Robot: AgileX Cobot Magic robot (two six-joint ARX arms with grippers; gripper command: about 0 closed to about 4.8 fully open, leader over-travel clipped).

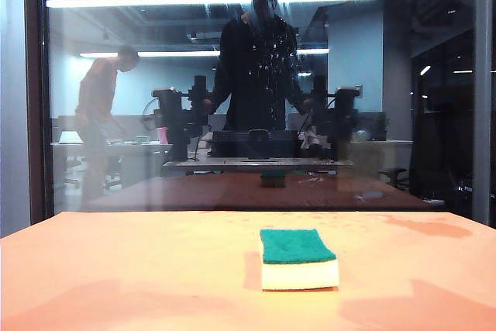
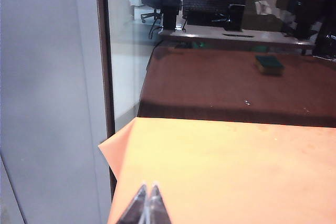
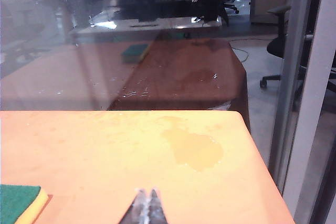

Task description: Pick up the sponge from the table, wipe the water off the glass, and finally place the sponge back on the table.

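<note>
The sponge [image 1: 297, 258], green scouring side up over pale foam, lies flat on the orange table [image 1: 116, 269] a little right of centre; one corner of the sponge [image 3: 18, 203] shows in the right wrist view. The glass [image 1: 256, 83] stands upright behind the table, with water [image 1: 267, 44] droplets speckled across its upper middle. Neither gripper shows in the exterior view. My left gripper [image 2: 147, 188] hangs shut over the table's left end, near the glass frame. Over the table's right part my right gripper [image 3: 146, 191] is shut and empty, away from the sponge.
A dark frame post [image 1: 35, 91] edges the glass on the left, beside a grey wall panel [image 2: 47, 93]. A damp patch [image 3: 191, 148] marks the table near its right end. The table's right edge [image 3: 262, 166] drops off beside a window frame [image 3: 310, 103].
</note>
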